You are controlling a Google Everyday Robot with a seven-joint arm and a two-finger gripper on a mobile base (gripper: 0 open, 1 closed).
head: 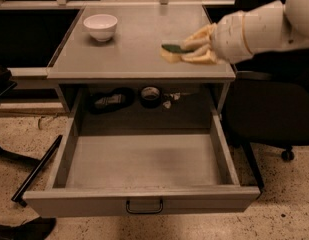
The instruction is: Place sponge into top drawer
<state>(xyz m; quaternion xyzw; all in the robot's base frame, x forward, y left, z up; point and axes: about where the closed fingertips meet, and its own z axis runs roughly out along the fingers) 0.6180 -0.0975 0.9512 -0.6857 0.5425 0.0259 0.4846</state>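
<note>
– In the middle of the view, what takes up the most room?
– A grey table, with its flat tabletop [139, 44] above and the top drawer [144, 161] pulled far out beneath it. The drawer's floor is bare and a small dark handle [144, 206] sits at the centre of its front.
– And the robot?
– Its white arm [259, 29] reaches in from the right, above a dark office chair [274, 114]. The gripper [186, 48] is over the tabletop's right front part.
– What is it doing?
– Its tan fingers [199, 34] are clasped on the sponge [171, 51], green side up. I cannot tell whether the sponge touches the tabletop.
– Anything else?
– A white bowl [100, 26] stands at the back left of the tabletop, well apart from the sponge. Behind the drawer, a roll of tape [150, 94] lies in the recess.
</note>
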